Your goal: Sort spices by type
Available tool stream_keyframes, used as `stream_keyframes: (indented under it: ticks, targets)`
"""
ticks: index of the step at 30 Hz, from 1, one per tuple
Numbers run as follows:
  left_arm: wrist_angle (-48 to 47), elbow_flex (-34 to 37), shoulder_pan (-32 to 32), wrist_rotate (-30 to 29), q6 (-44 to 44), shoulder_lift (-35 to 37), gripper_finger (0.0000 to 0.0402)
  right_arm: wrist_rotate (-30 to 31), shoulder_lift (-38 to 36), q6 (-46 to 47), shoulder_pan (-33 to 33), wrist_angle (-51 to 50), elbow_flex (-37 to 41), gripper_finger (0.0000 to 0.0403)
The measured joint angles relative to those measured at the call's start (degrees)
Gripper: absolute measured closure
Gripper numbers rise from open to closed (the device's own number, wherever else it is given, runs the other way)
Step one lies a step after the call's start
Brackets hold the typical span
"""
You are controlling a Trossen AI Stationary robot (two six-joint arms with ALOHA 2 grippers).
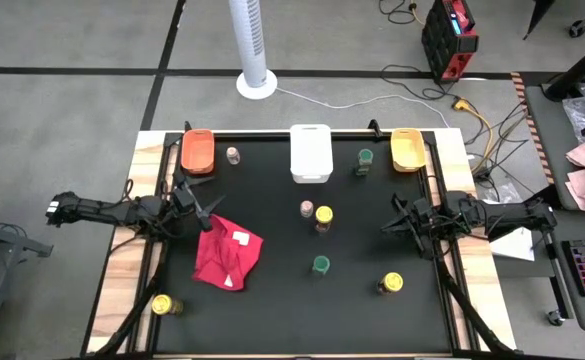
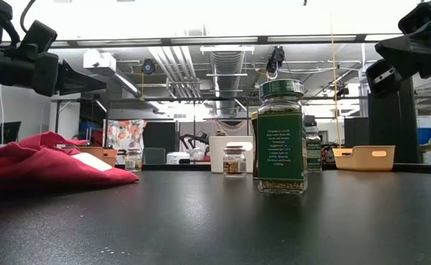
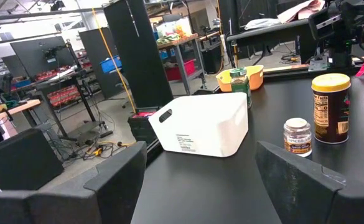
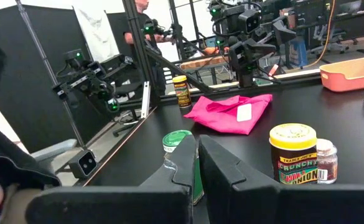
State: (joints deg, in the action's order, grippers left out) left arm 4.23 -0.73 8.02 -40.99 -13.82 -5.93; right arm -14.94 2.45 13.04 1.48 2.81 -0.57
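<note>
Red cloth (image 1: 228,257); orange (image 1: 197,150), white (image 1: 310,152), yellow bins (image 1: 406,149).

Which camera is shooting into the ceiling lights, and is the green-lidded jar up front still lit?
Low view: a bright ceiling strip glares behind the scene, yet the green-lidded jar shows a lit label, and the black table has a faint sheen. High view: even light, no hard shadows.

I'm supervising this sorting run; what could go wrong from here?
The pink-lidded jar and yellow-lidded jar stand close together mid-table; grasping one may topple the other. The red cloth lies beside the open left tool and might snag. The corner jar sits near the table edge and could be knocked off. The right tool waits opposite.
</note>
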Motion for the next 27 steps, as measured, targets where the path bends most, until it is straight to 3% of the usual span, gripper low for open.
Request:
stream_keyframes:
  ticks: [19,24,27]
  targets:
    - [0.0,-0.01,0.01,-0.01,-0.01,0.02,0.0116,0.0,0.01,-0.78,-0.01,1.2,0.0,0.039]
    - [0.0,-0.02,0.01,0.0,-0.01,0.0,0.0116,8.58,0.1,-3.17,-0.03,8.98,0.01,0.039]
    - [0.0,0.0,0.01,0.0,-0.07,0.0,0.0116,8.97,0.78,-4.28,-0.02,10.53,0.01,0.039]
